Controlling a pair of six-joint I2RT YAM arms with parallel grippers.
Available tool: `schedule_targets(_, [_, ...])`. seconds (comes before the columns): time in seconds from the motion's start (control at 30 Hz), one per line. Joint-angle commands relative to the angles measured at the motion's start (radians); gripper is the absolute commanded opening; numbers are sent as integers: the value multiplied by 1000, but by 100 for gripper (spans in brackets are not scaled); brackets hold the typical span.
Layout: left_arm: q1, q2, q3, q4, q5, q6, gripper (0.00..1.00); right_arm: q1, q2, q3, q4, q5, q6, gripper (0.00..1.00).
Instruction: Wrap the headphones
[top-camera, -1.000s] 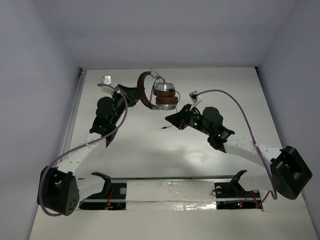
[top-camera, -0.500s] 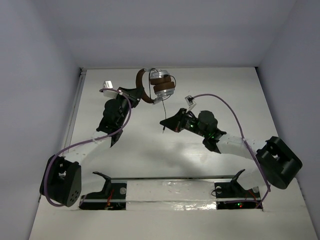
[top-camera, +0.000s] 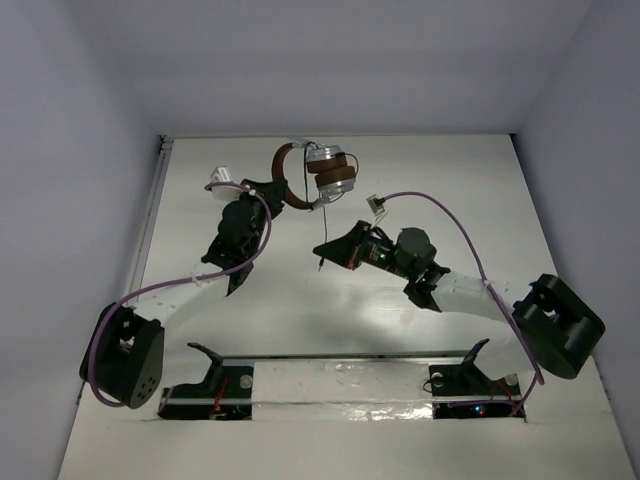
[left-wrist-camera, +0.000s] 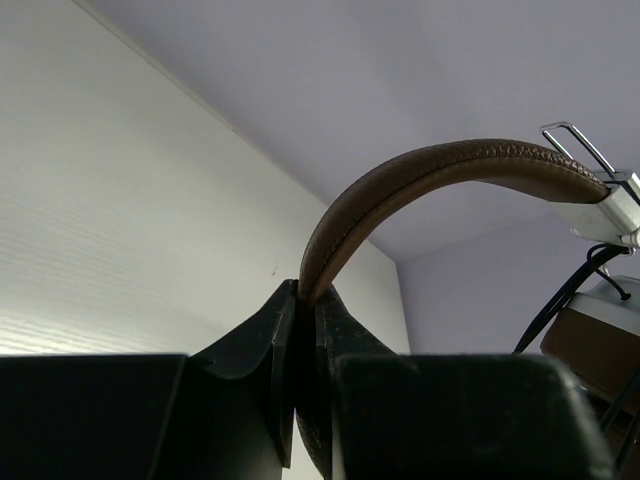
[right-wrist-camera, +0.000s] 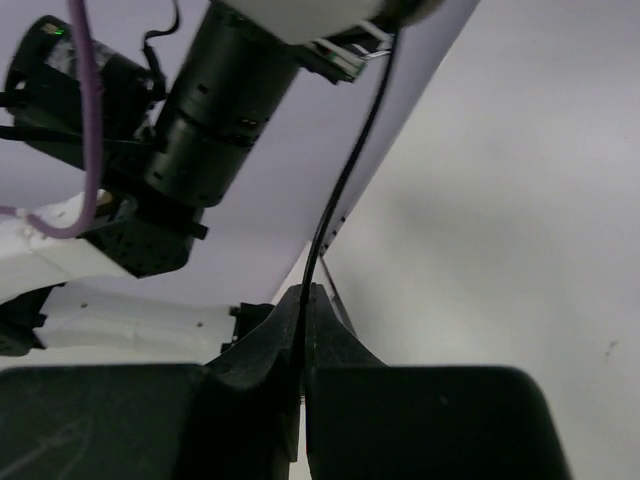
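Headphones (top-camera: 332, 176) tipped and right gripper (top-camera: 322, 258) slid left since a second ago. Headband (left-wrist-camera: 430, 167) is pinched tight in the left gripper (left-wrist-camera: 305, 300), anchoring them over the far middle of the table (top-camera: 300, 320). Right gripper clamps the cord (right-wrist-camera: 350, 160) taut, likely for winding.

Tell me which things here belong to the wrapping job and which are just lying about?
In the job: headphones, their thin cord, left jaws shut on the headband, right jaws shut on the cord.
Just there: purple arm cables, white table.
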Motion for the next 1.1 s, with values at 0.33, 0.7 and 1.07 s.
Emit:
schedule_targets(0.33, [-135, -5, -3, 28, -235, 136, 0, 40, -72, 97, 26, 82, 63, 0])
schedule_targets(0.7, [-200, 7, -26, 19, -239, 149, 0, 58, 40, 101, 222, 332, 201, 2])
schedule_targets(1.07, [-210, -3, -20, -29, -241, 233, 0, 58, 87, 118, 180, 450, 158, 9])
